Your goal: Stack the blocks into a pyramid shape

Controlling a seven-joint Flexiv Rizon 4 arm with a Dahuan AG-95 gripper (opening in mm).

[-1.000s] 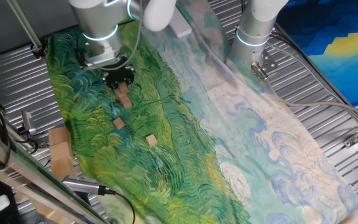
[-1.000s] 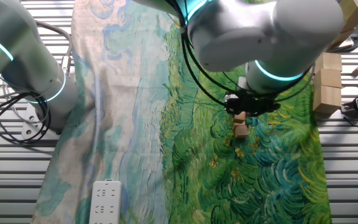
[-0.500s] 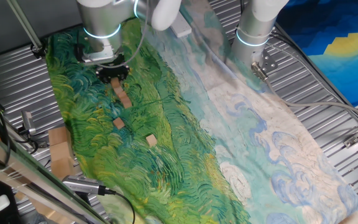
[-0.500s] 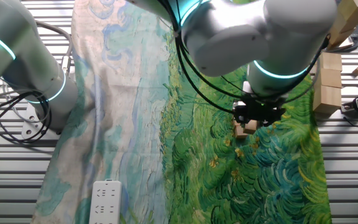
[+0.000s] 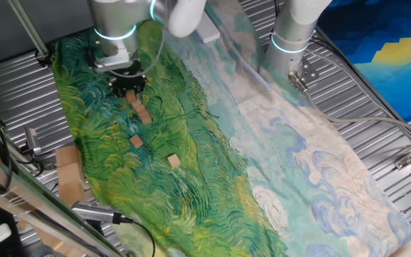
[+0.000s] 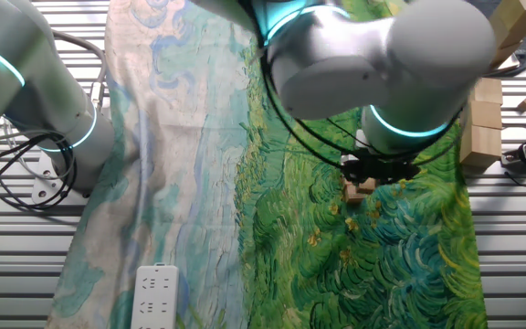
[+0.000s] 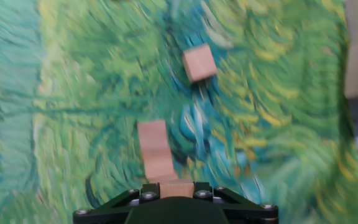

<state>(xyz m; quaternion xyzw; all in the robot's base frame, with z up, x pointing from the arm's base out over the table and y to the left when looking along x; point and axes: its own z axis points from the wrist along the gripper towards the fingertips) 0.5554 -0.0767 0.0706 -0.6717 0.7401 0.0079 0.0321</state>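
Blocks on the green painted cloth (image 5: 184, 178) covering the bench. Tool (image 7: 176, 194) over the cloth's far left part in one fixed view (image 5: 128, 83), low above a short row of blocks (image 5: 141, 111). In the hand view, one block (image 7: 176, 188) right at the tool's mouth between the black jaw parts; whether clamped or only beneath, cannot tell. Just beyond it, two more blocks (image 7: 154, 151) touching end to end, somewhat blurred. Farther off and to the right in the hand view, a single block (image 7: 199, 63), lying apart and turned a little.

Seen in the one fixed view: two loose blocks, one (image 5: 136, 142) nearer than the row, another (image 5: 173, 162) nearer and to the right, well apart.

Seen in the other fixed view: tool (image 6: 378, 167) mostly hidden under the big grey arm, blocks (image 6: 359, 189) peeking out below; tan boxes (image 6: 482, 119) just past the cloth's right edge. Open cloth all around the loose blocks.
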